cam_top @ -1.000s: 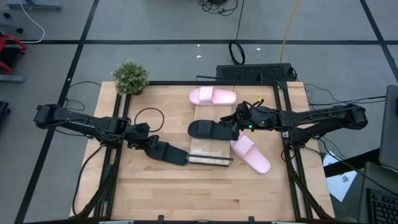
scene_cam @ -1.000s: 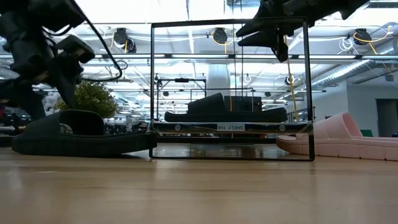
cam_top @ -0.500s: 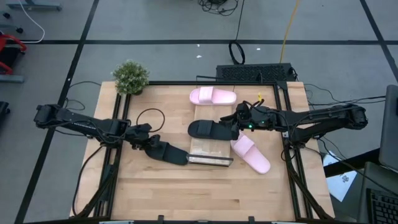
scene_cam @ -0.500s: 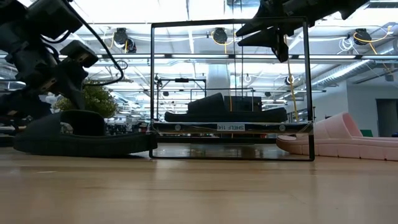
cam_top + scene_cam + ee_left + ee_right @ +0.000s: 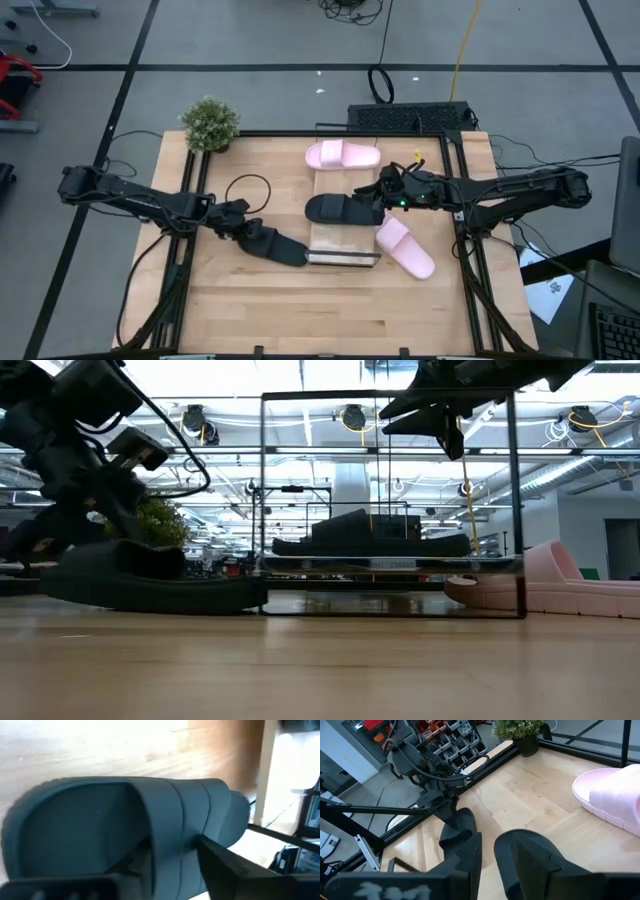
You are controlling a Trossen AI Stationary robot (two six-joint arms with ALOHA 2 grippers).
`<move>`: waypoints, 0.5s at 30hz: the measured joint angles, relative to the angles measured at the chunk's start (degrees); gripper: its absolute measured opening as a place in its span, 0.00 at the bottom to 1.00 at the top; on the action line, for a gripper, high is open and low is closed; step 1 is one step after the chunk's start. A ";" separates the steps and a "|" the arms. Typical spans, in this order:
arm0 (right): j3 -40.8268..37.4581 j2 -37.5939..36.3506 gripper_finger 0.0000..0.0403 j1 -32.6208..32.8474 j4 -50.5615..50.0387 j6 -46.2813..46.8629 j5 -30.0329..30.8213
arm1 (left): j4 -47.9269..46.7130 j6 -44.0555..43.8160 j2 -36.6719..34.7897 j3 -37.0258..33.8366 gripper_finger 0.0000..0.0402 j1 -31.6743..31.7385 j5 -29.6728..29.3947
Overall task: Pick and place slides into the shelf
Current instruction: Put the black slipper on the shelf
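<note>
Now, left claw (image 5: 243,229) closing on black slide (image 5: 277,245), beside shelf (image 5: 342,252)

No wording, number or brand can be read for certain; a small pale label strip shows on the front edge of the shelf (image 5: 390,563) in the low view, its letters too faint to make out; the slides, the arms and the desk (image 5: 400,300) show no legible marks.

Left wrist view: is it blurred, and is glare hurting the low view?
Left wrist view: soft throughout, the black ribbed slide sandal smeared, pale wooden tabletop washed out. Low view: bright ceiling lights silhouette the left gripper and the shelved black slide.
</note>
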 joint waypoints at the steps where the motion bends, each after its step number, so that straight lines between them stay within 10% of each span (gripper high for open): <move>1: 0.00 0.00 0.24 0.00 0.01 0.00 0.00 | 1.11 0.60 0.93 0.00 0.27 0.00 0.04; 6: 0.00 0.02 0.24 0.00 0.08 0.00 0.00 | 5.59 3.01 3.58 0.02 0.04 -0.01 0.17; 15: 0.00 0.02 0.24 0.11 0.06 0.07 -0.10 | 4.50 -0.79 -2.80 0.00 0.01 -0.64 2.84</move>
